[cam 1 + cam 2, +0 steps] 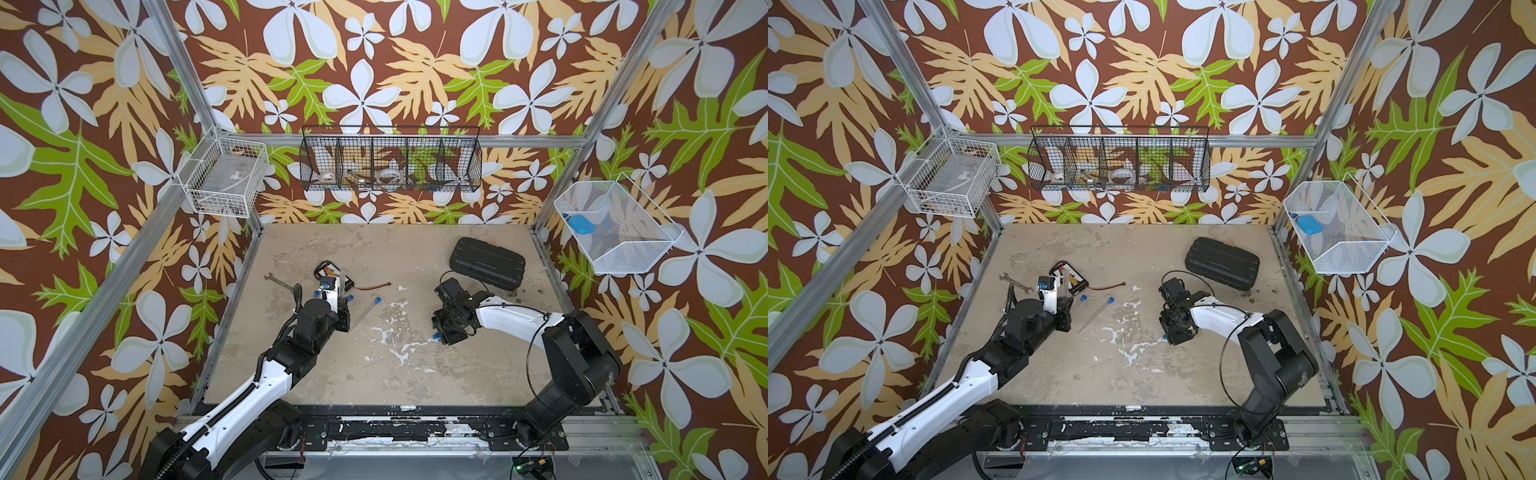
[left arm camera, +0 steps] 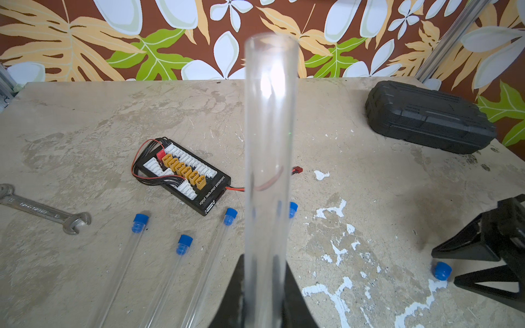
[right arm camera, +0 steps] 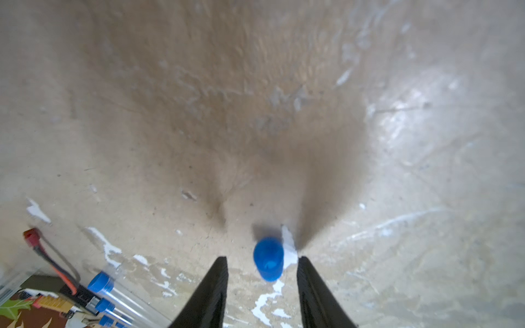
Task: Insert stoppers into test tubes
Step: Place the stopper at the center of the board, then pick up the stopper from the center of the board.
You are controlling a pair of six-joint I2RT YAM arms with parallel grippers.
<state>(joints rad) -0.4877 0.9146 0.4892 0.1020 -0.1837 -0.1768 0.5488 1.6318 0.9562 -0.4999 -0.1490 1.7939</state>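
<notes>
Clear tube (image 2: pixel 270 142) (left end effector (image 2: pixel 265 264)), loose stopper (image 3: pixel 268 262)

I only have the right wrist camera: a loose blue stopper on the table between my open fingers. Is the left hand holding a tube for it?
Observer: Yes. The left hand is shut on a clear tube, raised off the table, with no stopper in its open mouth.
Operator: How many tubes are done? I see only some blue ends.
Observer: Four stoppered tubes lie on the table beside the left hand.
Operator: Anything near my hand that I can't see?
Observer: A black case lies farther back on the table than the right hand.
</notes>
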